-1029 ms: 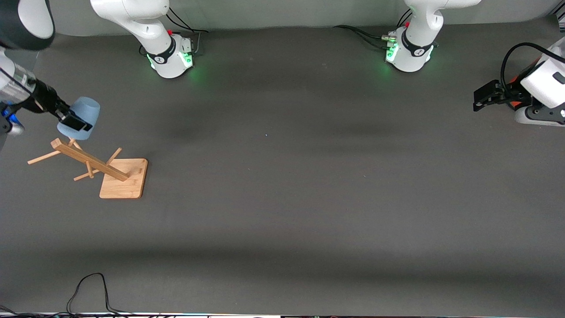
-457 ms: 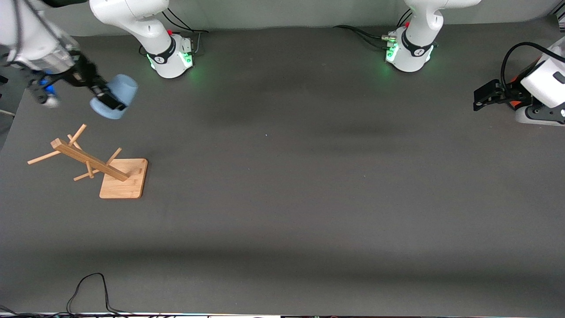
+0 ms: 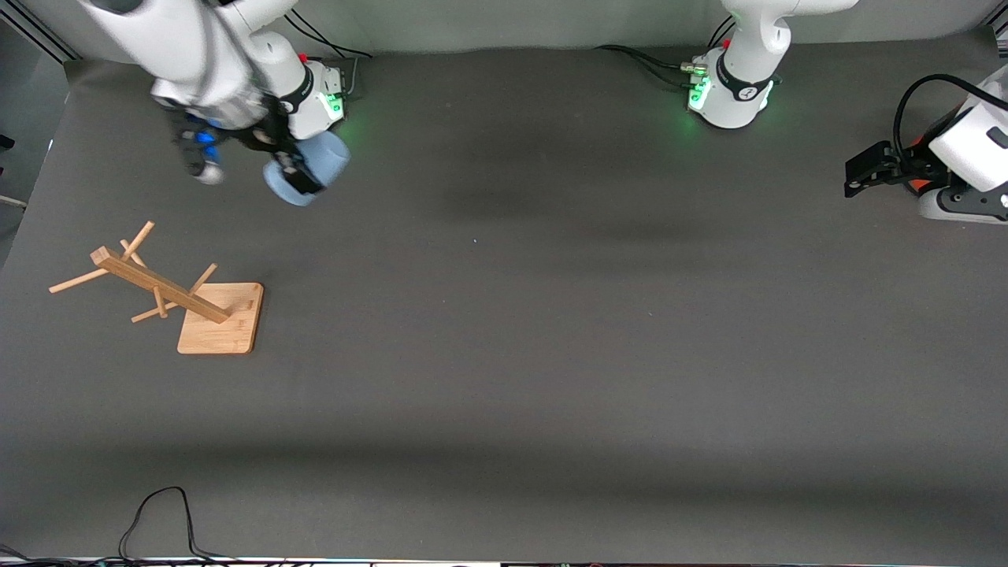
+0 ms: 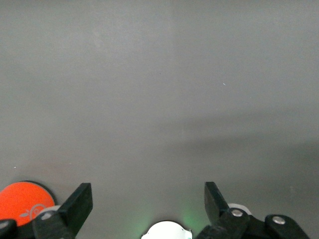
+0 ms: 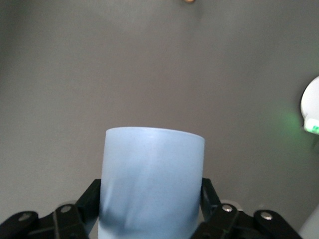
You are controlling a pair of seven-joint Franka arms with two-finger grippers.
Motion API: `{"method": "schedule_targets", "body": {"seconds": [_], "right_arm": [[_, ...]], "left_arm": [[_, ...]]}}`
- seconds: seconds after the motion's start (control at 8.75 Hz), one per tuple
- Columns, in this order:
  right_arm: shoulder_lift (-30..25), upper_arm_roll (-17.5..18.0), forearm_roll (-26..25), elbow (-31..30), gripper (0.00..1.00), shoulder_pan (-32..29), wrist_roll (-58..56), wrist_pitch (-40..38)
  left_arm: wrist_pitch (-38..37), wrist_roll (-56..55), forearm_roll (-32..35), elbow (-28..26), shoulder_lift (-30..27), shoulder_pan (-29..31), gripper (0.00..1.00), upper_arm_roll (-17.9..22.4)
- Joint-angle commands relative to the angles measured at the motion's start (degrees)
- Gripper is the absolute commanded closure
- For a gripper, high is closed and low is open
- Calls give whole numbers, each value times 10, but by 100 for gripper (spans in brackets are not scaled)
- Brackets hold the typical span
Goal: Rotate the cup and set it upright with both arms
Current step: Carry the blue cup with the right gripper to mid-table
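The right gripper is clamping the pale-blue cup between its 2 fingers, with 1 finger pressing on each side of the cup wall. The cup is hanging in the air, tilted, over the mat just beside the right arm's green-lit base. In the right wrist view, the cup is filling the gap between the fingers, and its flat end is pointing away from the camera.

The left gripper is waiting at the left arm's end of the table, with its 2 fingers spread apart and holding nothing. An orange disc is showing beside 1 finger in the left wrist view.

A wooden rack, consisting of a slanted post with pegs on a square base, is standing on the mat toward the right arm's end, nearer to the front camera than the right arm's base.
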Motion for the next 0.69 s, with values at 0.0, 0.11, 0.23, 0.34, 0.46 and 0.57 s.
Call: {"method": "schedule_targets", "body": {"seconds": [0.0, 0.11, 0.23, 0.34, 0.46, 0.57], "right_arm": [[145, -7, 8, 128, 43, 56, 119, 0], [200, -7, 8, 165, 43, 79, 175, 15], [251, -7, 8, 199, 43, 97, 225, 30], [300, -7, 6, 232, 43, 117, 272, 44], [347, -7, 3, 262, 43, 137, 313, 57], [396, -7, 1, 285, 43, 156, 352, 74]], "left_arm": [[-9, -1, -6, 4, -7, 1, 0, -1], [-9, -1, -6, 3, -7, 1, 0, 0], [-9, -1, -6, 3, -7, 2, 0, 0], [-9, -1, -6, 3, -7, 1, 0, 0], [-8, 0, -6, 3, -7, 1, 0, 0], [-9, -1, -6, 4, -7, 1, 0, -1]]}}
